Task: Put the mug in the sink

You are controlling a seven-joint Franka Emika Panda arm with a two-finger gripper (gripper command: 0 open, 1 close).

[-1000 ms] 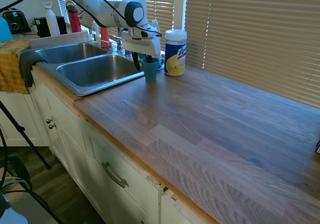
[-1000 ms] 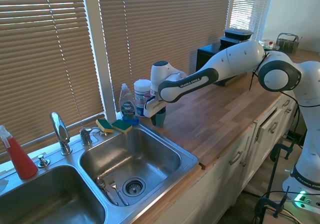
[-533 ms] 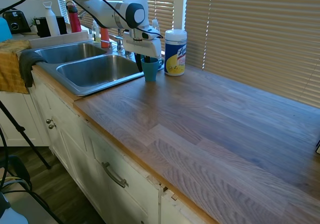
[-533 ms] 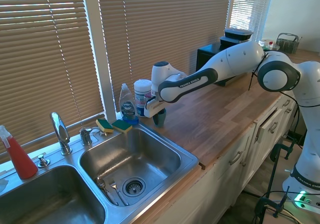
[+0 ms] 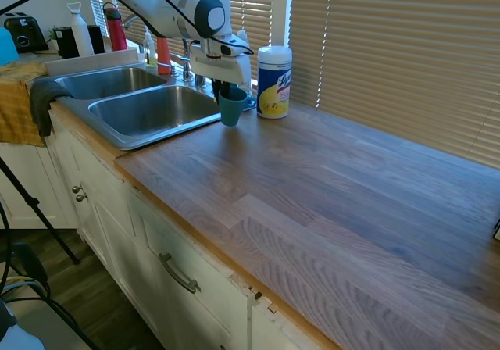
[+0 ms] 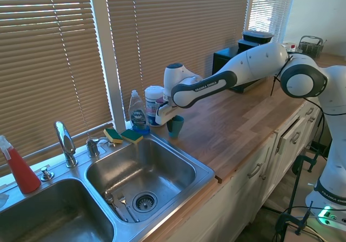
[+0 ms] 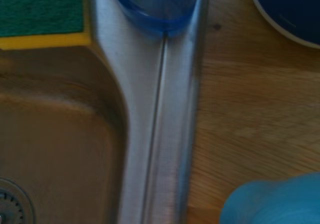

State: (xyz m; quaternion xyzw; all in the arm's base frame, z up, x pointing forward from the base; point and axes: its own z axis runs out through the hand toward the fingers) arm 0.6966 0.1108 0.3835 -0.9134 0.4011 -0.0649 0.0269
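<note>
One mug (image 5: 231, 107) pinched in jaws; "FRANKA EMIKA" along white arm (image 6: 208, 86).

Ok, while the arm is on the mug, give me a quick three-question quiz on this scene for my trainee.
1. True or false: the mug already sits inside the sink.
2. Which of these stands closest to the mug? A) the white wipes canister B) a red spray bottle C) a toaster
3. What lies beside the drain in the basin nearer the mug?

Key: 1 false, it is over the countertop at the sink's edge. 2 A. 3 cutlery.
</note>
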